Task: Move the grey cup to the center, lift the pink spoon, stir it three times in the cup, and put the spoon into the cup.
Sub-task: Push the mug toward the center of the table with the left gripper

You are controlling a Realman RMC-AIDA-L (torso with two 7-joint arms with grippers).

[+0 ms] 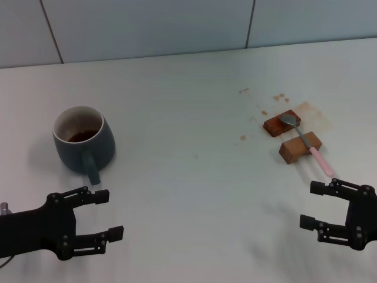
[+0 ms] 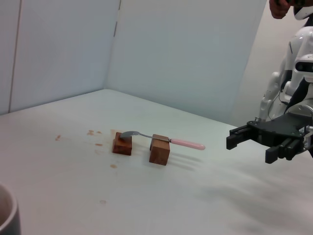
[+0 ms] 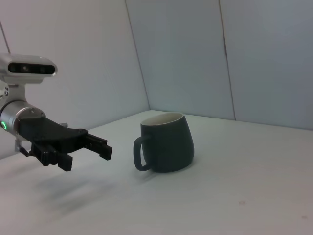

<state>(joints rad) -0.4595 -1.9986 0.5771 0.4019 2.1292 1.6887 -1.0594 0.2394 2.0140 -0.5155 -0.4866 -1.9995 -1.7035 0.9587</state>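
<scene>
White table [image 1: 188, 194], pale wall panels far. Left gripper [image 1: 106, 215] near-left, fingers spread wide, holding nothing; right gripper [image 1: 313, 206] near-right, likewise wide. Grey cup [image 1: 82, 144] upright at left, just beyond left gripper, handle toward it. Pink spoon [image 1: 306, 141] at right, bridging two brown blocks [image 1: 300, 147], handle end near right gripper.

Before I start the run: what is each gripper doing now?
Left gripper: open, holding nothing, near the grey cup.
Right gripper: open, holding nothing.
</scene>
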